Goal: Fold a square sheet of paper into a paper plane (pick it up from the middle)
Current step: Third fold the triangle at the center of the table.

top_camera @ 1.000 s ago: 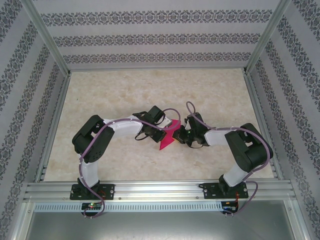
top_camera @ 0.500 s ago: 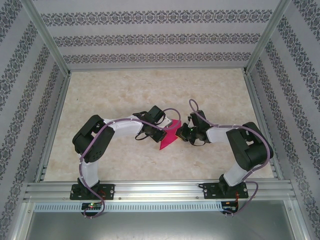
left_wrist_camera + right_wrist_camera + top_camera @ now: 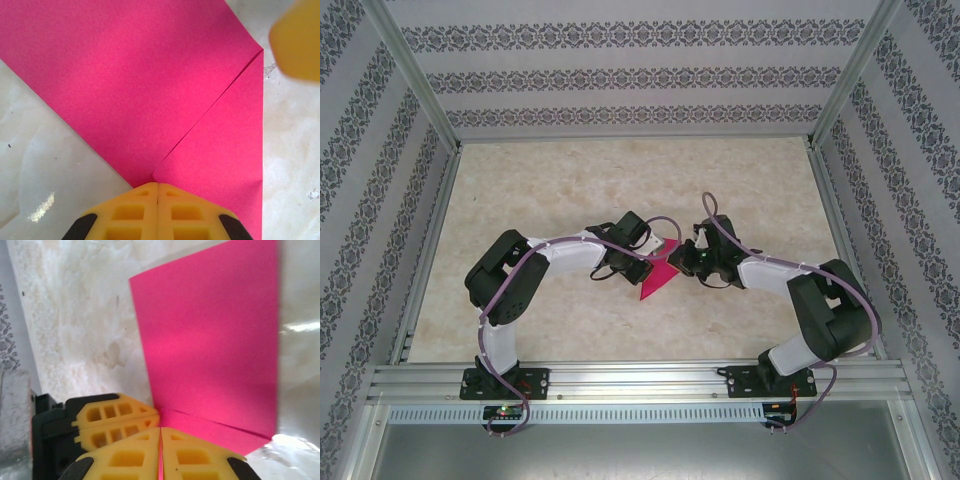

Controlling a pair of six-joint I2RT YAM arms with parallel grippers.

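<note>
Right pincer (image 3: 160,430), slightly open near the square sheet of paper (image 3: 210,340), has edged upward in the top view; closed left pincer (image 3: 158,185) pins the crease, so overpull may skew it.

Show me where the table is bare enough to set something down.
Bare table: the far half up to the back wall, and the near strip between the arm bases. Crowded: the centre, where left claw and right claw are at the pink paper.

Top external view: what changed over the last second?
The right arm's elbow swung outward and toward the near edge; the right hand edged slightly away from the bases. The left hand and the pink paper stayed put, that hand shut on it.
</note>
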